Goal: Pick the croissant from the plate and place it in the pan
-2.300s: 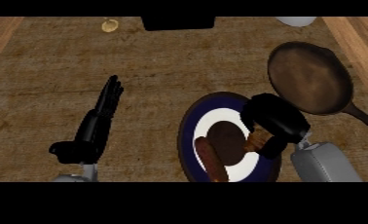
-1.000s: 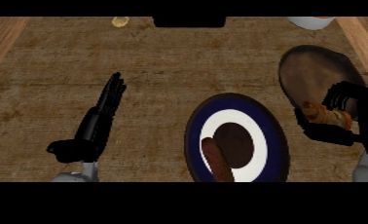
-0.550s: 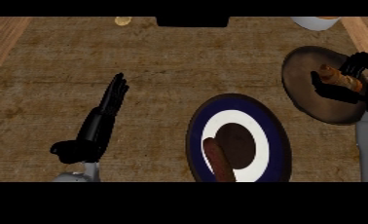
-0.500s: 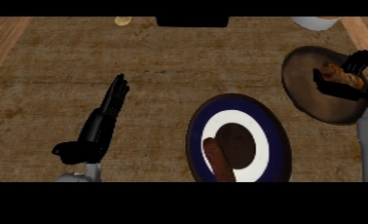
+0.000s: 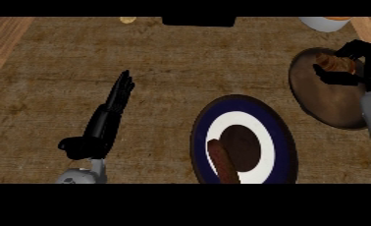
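Brown desk (image 5: 181,63) from above. Your right hand (image 5: 353,49) curls around the croissant (image 5: 334,64), over the pan (image 5: 326,99) at right. Your left hand (image 5: 105,117) lies flat, fingers straight, at left. Plate (image 5: 200,136) sits between them.

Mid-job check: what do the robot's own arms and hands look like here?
Both hands are black, with slim fingers and a thumb. The left hand meets a light grey left forearm, only its end showing. The right forearm is a grey sliver below the right hand. No cables or markings show.
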Robot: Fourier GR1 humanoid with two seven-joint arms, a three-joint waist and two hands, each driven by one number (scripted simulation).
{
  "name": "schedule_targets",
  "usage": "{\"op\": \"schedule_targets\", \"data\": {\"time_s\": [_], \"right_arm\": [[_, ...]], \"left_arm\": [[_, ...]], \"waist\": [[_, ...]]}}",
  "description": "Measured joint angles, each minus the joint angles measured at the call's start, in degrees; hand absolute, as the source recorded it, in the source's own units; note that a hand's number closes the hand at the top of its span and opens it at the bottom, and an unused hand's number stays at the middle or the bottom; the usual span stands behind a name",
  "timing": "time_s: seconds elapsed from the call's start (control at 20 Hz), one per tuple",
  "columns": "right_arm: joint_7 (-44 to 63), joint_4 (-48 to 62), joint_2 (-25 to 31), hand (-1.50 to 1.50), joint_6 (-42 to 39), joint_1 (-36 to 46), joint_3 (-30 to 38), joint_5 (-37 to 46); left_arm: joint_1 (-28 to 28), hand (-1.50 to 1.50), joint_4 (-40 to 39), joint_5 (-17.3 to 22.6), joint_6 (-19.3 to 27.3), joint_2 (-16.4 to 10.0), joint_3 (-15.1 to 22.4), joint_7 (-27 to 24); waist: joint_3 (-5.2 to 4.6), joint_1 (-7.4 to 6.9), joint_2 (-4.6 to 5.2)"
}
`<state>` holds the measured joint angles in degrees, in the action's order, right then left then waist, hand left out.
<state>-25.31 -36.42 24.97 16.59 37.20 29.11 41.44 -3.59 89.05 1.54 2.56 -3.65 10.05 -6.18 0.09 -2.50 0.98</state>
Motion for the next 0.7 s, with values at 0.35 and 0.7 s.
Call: {"op": "schedule_targets", "data": {"time_s": [0.35,0.7], "right_arm": [[1.6,13.3,2.5,-1.50,-11.0,5.4,-3.9,3.7],[-6.7,18.8,2.1,-1.50,-11.3,8.6,1.6,-2.1]], "left_arm": [[-1.2,0.00,1.0,-0.8,0.3,0.7,1.1,1.4],[-0.1,0.00,0.9,-0.5,-0.2,0.4,0.5,0.5]], "waist": [[0.12,-1.01,0.28],[0.20,-0.75,0.29]]}}
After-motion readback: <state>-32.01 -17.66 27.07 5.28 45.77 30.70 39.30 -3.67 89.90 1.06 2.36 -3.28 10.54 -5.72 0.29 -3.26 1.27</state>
